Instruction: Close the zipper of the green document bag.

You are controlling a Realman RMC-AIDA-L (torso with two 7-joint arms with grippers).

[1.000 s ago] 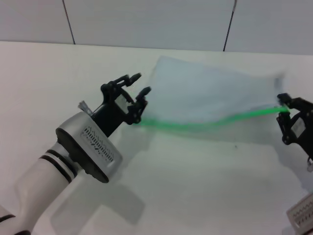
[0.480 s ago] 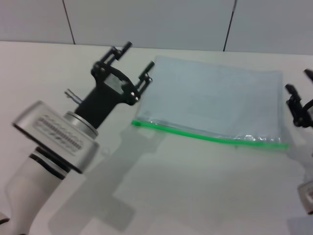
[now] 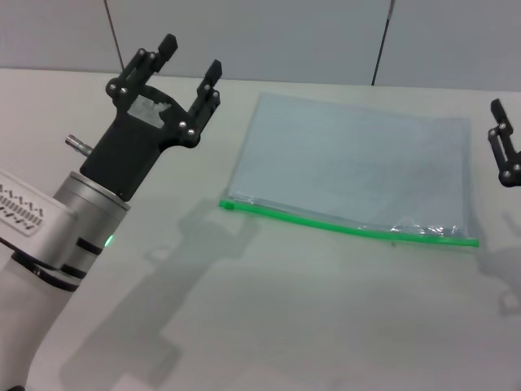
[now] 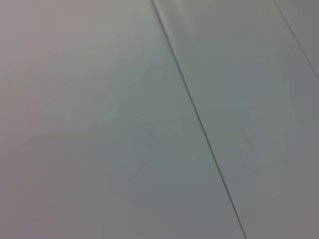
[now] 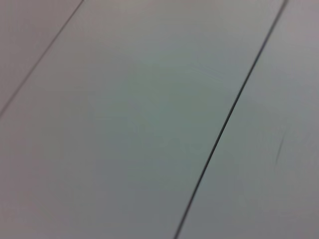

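Note:
The green document bag [image 3: 358,167] lies flat on the white table in the head view, a translucent pale blue-grey pouch. Its zipper [image 3: 350,227] is the bright green strip along the near long edge, running from the left corner to the right corner. The slider tab is too small to pick out. My left gripper [image 3: 189,65] is raised above the table to the left of the bag, open, holding nothing. My right gripper [image 3: 506,151] shows only partly at the right frame edge, beside the bag's right end and clear of it. Both wrist views show only wall panels.
The white table [image 3: 269,309] spreads out in front of the bag. Grey wall panels [image 3: 244,37] with dark seams stand behind the table's far edge. My left arm's silver and white forearm [image 3: 49,228] fills the lower left of the head view.
Both grippers have let go of the bag's ends and lifted away. The bag has dropped from its raised, sagging hold to lie flat on the table.

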